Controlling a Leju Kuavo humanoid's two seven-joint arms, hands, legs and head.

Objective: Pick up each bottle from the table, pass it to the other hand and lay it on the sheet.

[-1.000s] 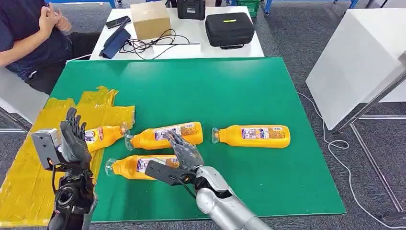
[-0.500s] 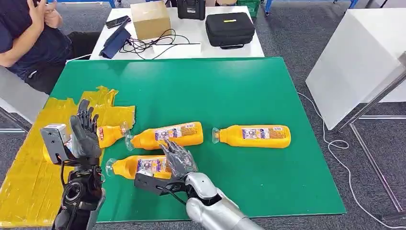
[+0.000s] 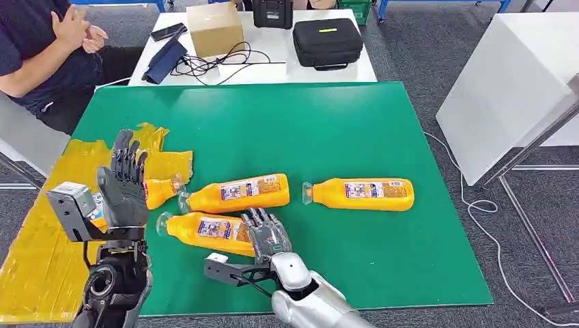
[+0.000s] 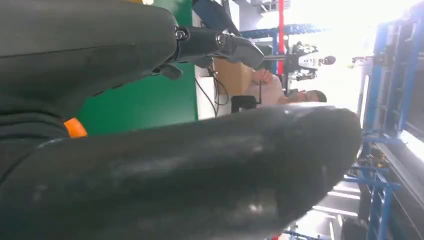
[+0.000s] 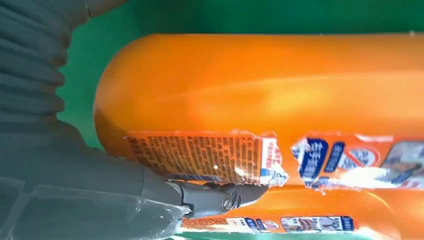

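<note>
- A green table (image 3: 355, 123) carries four orange bottles, all lying on their sides three with caps pointing left and the leftmost with its cap pointing right.
- The right hand (image 3: 267, 236) rests on the base end of the nearest bottle (image 3: 205, 230), near the table's near edge; its fingers are draped over the bottle's body. The right wrist view shows a finger (image 5: 220, 197) against the bottle's label, but the hand is open and does not grip this bottle.
- Just beyond it lies a second bottle (image 3: 239, 192), close to the nearest one.
- A third bottle (image 3: 362, 193) lies to the right, apart from the others.
- A fourth bottle (image 3: 158, 190) lies at the left, on the crumpled yellow sheet (image 3: 41, 239) that covers the table's left near corner; the left hand partly hides it.
- The left hand (image 3: 124, 186) is raised above the sheet, fingers straight, spread and pointing up, holding nothing.
- At the far side stands a white table (image 3: 273, 68) bearing a cardboard box (image 3: 214, 27), a black case (image 3: 327, 41) and cables (image 3: 212, 63).
- A person (image 3: 41, 55) in a dark shirt sits at far left, hands together.
</note>
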